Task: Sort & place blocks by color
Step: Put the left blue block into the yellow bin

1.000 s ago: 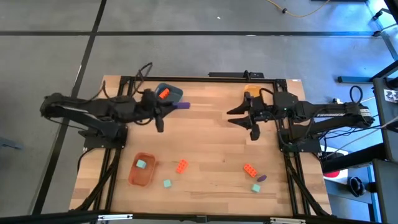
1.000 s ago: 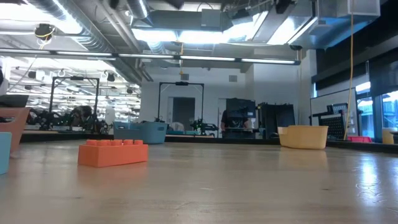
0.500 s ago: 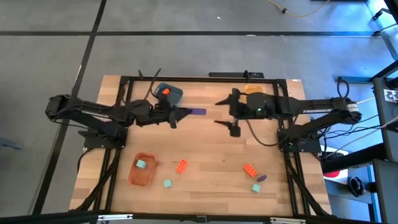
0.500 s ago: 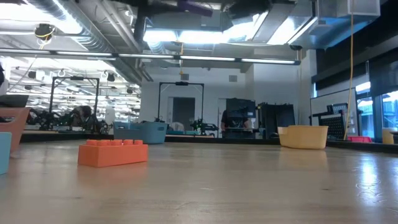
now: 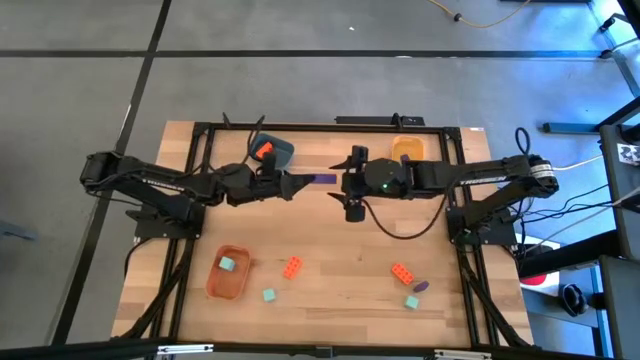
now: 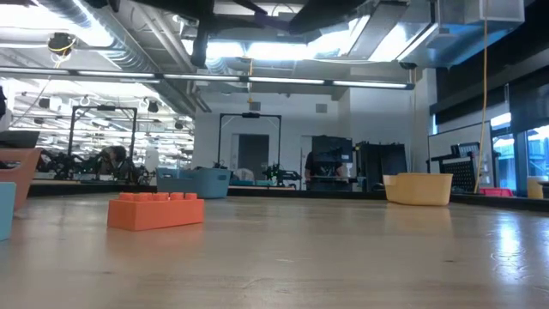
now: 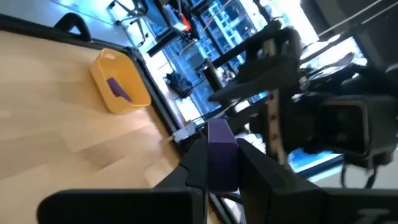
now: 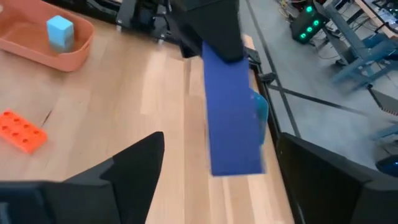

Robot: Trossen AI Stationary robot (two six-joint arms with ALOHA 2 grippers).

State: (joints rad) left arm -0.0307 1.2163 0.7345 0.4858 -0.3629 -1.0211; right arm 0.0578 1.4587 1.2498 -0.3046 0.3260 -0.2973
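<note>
My left gripper [image 5: 298, 183] reaches from the table's left to mid-table, shut on a purple block [image 5: 321, 179] held in the air. My right gripper [image 5: 347, 184] comes from the right and is open. Its two fingers stand on either side of the block's free end [image 8: 235, 149] without touching it. The dark blue bowl [image 5: 272, 150] holds an orange block [image 5: 263, 150]. The yellow bowl [image 7: 119, 81] holds a purple block [image 7: 118, 88]. The orange bowl [image 5: 228, 275] holds a teal block [image 5: 228, 264]. My left gripper pinches the purple block between its two fingers by one end [image 7: 219, 163]. The fingers come level from the table's left and lie along the block. The block sticks out past the fingertips toward the right arm, lifted clear of the table.
Loose on the near half of the table lie an orange block [image 5: 292, 267], a teal block [image 5: 268, 295], another orange block [image 5: 402, 272], a purple block [image 5: 420, 286] and a teal block [image 5: 411, 301]. The black frame runs along the table's far edge.
My left gripper has carried the purple block from beside the dark blue bowl toward the table's middle, rolling its wrist as it went. My right gripper has swung from the right side toward the table's left, up to the block's free end.
</note>
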